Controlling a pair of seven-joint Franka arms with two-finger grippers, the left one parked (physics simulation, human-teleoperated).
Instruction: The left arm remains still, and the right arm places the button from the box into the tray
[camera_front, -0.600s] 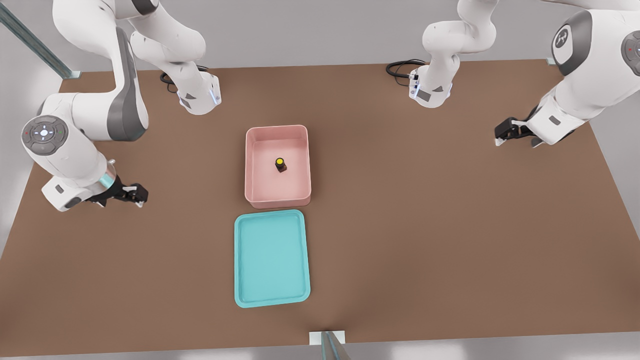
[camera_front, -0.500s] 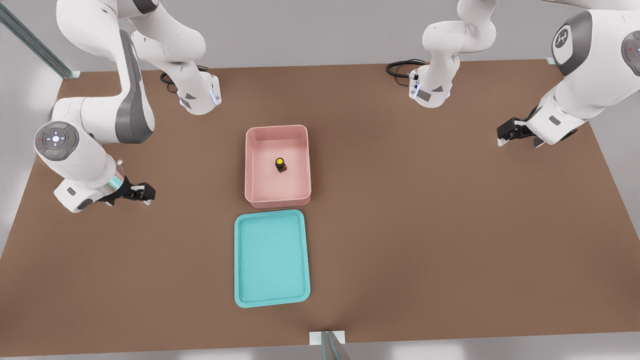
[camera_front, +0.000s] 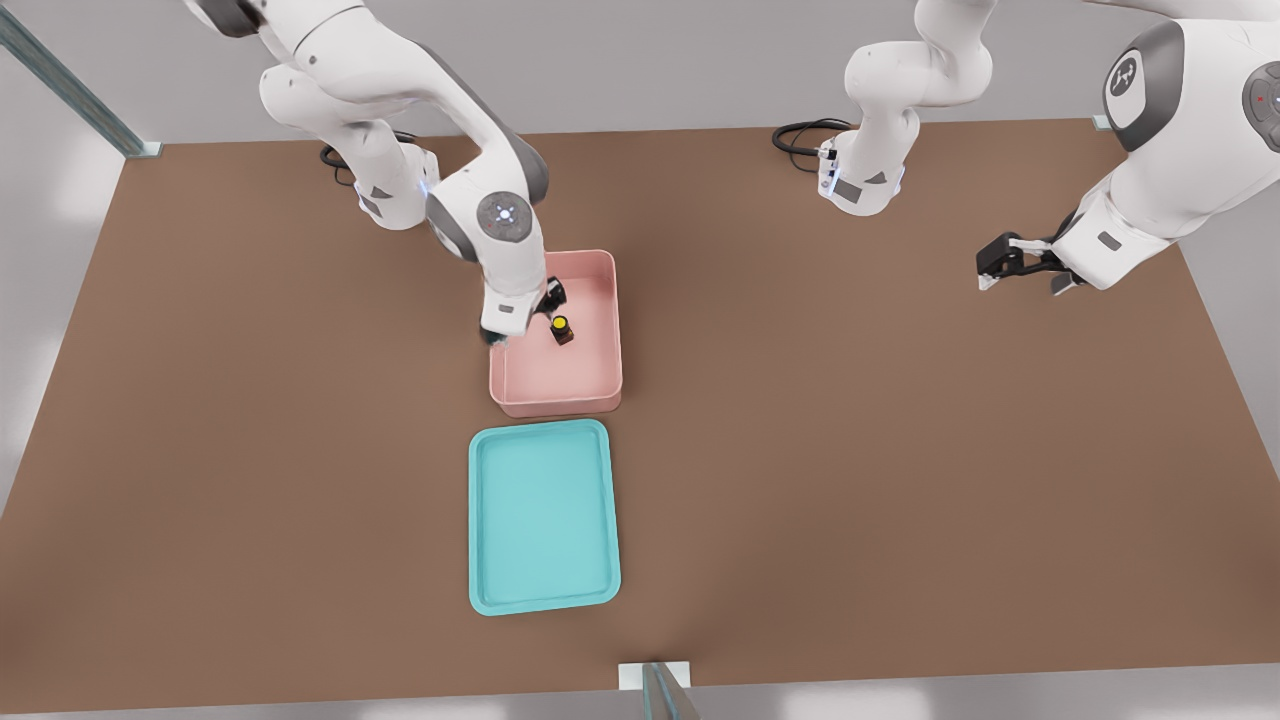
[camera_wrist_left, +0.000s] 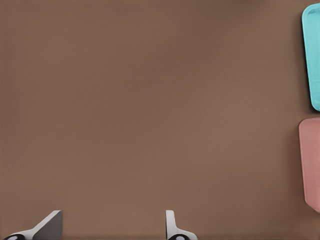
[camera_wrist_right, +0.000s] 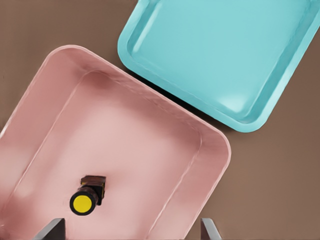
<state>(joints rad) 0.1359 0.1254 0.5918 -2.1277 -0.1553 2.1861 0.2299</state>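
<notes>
Since the earlier frames the right arm (camera_front: 440, 110) has swung from the table's edge at the front view's left to the centre, carrying its gripper (camera_front: 549, 300) from bare table to a spot over the box; the box, tray and button lie where they lay before.

Table (camera_front: 900, 450): brown surface bearing everything else.

Right arm: white, jointed, reaching from its base at about 10 o'clock of the box, its round grey wrist pad (camera_front: 503, 213) facing the camera.

Tray (camera_front: 477, 520): shallow, teal, lying at 6 o'clock of the box in the front view, close to it but apart, a strip of table showing between them. It holds nothing. In the right wrist view (camera_wrist_right: 150, 30) one of its corners lies near the box's short wall.

Box (camera_front: 615, 340): pink, deep-walled, at the table's centre. The right wrist view (camera_wrist_right: 215, 150) looks down into it.

Gripper: black, over the box's interior near its 10 o'clock corner, just beside the button. The fingers stand spread apart, two grey fingertips (camera_wrist_right: 51, 230) showing wide of each other in the wrist view, with nothing between them.

Button (camera_front: 561, 329): yellow cap on a dark base, resting on the box floor near the middle, ungrasped. In the wrist view (camera_wrist_right: 85, 199) it lies between the two fingertips' lines, nearer one of them.
</notes>
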